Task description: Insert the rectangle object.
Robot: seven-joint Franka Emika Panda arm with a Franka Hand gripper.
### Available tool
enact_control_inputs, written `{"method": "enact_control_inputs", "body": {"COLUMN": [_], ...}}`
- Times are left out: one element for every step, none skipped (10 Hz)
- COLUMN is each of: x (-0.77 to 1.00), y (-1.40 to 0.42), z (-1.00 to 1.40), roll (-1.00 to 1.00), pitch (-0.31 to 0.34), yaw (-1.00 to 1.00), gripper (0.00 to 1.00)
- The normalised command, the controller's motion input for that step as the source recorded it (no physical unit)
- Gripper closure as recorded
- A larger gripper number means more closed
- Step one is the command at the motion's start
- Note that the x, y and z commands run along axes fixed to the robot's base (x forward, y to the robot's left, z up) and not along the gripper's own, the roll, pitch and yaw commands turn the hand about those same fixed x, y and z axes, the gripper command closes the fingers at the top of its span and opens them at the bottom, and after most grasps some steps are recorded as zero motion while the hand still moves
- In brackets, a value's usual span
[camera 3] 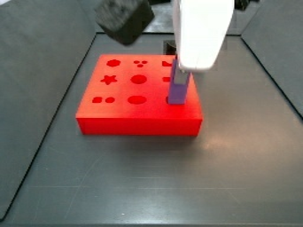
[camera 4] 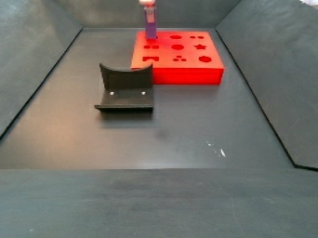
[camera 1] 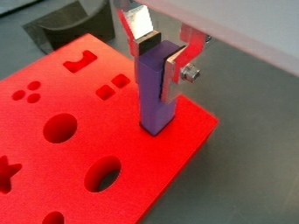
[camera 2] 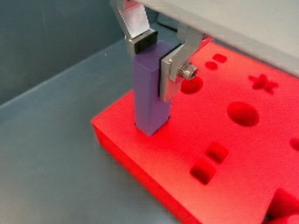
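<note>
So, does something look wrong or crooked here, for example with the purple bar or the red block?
Nothing stands out. The rectangle object stands upright, its lower end in the red block near a corner, with the gripper around its top. The block shows no damage.

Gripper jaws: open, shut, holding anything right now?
Gripper: jaws shut on the rectangle object, held upright above the red block, its lower end in a hole near the block's corner.

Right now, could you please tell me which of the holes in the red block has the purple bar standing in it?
The hole at the red block's corner, under the pincer: the purple bar stands upright in it; the round, star and square holes are empty.
</note>
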Motion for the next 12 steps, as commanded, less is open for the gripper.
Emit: {"method": "enact_control_inputs", "body": {"x": [0.20,0.00,-0.15,-0.37,-0.47,0.00,0.01,0.04,0.41,0.40,0.26,0.00], "y": [0.00,0.00,0.00,0.00,0.00,-0.06,-0.01,-0.01,0.00,0.00,0.00,0.00], "z": [-0.44,-0.41,-0.43,-0.48,-0.37,-0.16,-0.09,-0.01,-0.10,-0.09,-0.08,0.00], "roll": [0.14,0.16,0.16,0.11,0.07,0.01,0.00,0.00,0.00,0.00,0.00,0.00], "pitch": [0.011,0.000,0.000,0.000,0.000,0.000,0.000,0.000,0.000,0.000,0.000,0.000], "yaw": [-0.16,-0.12,-0.12,-0.13,-0.11,0.00,0.00,0.00,0.00,0.00,0.00,0.00], "gripper": [1.00,1.00,1.00,1.00,1.00,1.00,1.00,1.00,1.00,1.00,1.00,1.00]}}
